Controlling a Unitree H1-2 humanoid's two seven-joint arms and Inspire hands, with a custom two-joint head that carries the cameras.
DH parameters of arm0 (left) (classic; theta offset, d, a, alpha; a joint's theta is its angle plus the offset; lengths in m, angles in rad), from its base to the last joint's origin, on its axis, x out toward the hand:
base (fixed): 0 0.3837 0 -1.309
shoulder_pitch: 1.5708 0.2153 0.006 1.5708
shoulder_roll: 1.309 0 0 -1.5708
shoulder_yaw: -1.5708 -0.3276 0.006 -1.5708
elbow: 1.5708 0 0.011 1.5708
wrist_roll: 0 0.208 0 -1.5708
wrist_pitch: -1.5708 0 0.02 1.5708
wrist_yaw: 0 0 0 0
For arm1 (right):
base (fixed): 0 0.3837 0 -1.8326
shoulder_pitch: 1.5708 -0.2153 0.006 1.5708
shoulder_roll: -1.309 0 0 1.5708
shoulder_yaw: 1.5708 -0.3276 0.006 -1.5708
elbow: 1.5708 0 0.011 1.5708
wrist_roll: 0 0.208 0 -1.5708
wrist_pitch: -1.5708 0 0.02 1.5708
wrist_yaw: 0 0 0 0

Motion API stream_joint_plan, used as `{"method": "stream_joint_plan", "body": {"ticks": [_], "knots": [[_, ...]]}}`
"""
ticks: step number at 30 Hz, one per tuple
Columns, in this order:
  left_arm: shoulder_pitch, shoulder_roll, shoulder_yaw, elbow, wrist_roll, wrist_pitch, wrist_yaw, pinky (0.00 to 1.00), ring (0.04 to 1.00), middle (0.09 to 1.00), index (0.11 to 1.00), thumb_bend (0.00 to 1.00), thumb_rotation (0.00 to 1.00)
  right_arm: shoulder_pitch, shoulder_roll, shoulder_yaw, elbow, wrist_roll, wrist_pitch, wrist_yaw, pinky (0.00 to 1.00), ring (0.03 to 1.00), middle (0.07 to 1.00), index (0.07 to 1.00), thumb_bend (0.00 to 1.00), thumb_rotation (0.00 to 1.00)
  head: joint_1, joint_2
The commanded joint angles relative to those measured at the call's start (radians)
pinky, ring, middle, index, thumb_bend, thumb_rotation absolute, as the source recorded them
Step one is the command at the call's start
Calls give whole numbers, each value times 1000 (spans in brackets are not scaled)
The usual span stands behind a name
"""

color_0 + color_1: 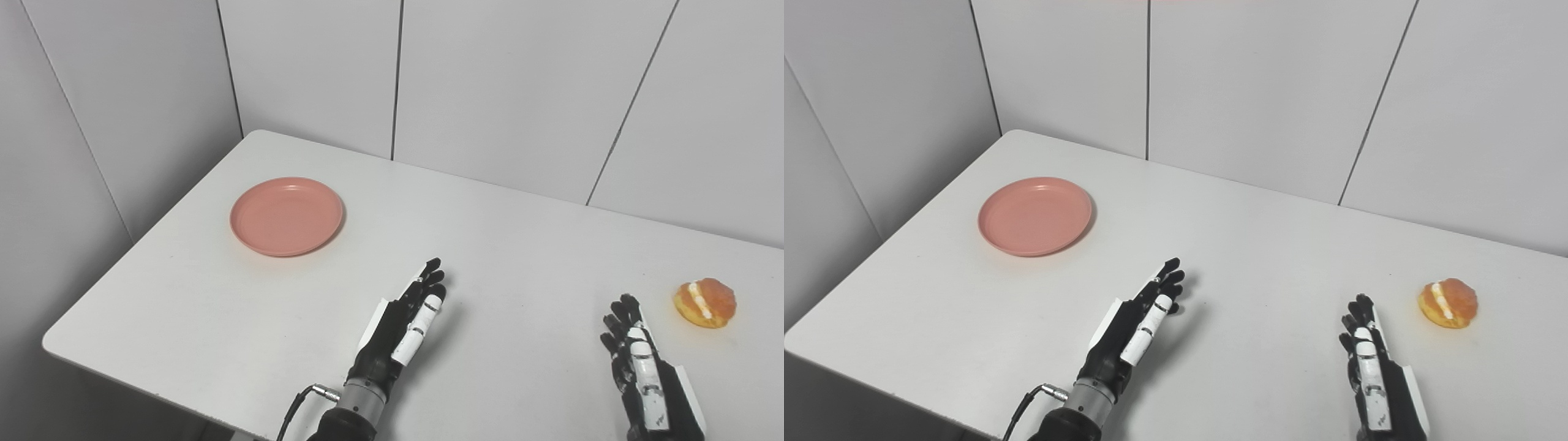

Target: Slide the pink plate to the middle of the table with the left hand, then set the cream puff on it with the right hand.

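A round pink plate (pixel 286 215) lies empty on the white table (pixel 502 245), towards its far left. A golden cream puff (pixel 705 302) with a white cream band lies at the right side. My left hand (pixel 405 324) is open and empty, fingers stretched out, over the table's near middle, well short and to the right of the plate. My right hand (pixel 637 361) is open and empty, fingers straight, just left of and nearer than the cream puff, apart from it.
White wall panels (pixel 490 79) close off the table at the back and left. The table's left corner (pixel 55 343) and front edge lie near my left forearm. A cable (pixel 294 407) hangs at my left wrist.
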State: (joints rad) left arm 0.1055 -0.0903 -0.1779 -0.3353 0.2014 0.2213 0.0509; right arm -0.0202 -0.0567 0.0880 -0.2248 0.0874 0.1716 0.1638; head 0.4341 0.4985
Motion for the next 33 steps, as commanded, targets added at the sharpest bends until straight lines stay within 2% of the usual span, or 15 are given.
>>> {"method": "stream_joint_plan", "body": {"ticks": [1,4,12,19,21,24,30,33], "knots": [[-5,15,5,-50,2,2,-13,883,918,937,922,415,975,-24,9,1,-21,7,-35,0,1000,1000,1000,1000,39,1000,0,1],[-18,24,16,-70,5,4,-23,912,925,940,923,415,961,-24,9,2,-20,2,-39,-1,1000,1000,1000,1000,46,1000,0,1],[-54,51,58,-101,-1,-23,-46,894,925,943,929,422,979,-20,8,2,-29,-1,-25,-2,1000,1000,1000,1000,42,1000,3,3],[-109,79,121,-125,-51,-9,-52,891,918,937,923,423,964,-20,10,4,-34,-5,-20,-3,1000,1000,1000,1000,35,1000,4,4],[-122,90,129,-132,-54,-5,-55,892,924,943,931,422,972,-20,8,4,-26,-8,-35,0,1000,1000,1000,1000,36,1000,4,2],[-155,105,151,-148,-37,19,-49,892,923,943,930,417,992,-21,12,2,-29,-5,-21,-3,1000,1000,1000,1000,43,1000,3,2],[-209,114,210,-148,-71,46,-41,890,915,933,919,402,922,-21,14,-1,-25,0,-24,-1,1000,1000,1000,1000,44,1000,3,3],[-233,132,240,-140,-72,44,-40,918,925,937,922,426,940,-21,15,-2,-28,1,-19,-2,1000,1000,1000,1000,46,1000,3,3]]}}
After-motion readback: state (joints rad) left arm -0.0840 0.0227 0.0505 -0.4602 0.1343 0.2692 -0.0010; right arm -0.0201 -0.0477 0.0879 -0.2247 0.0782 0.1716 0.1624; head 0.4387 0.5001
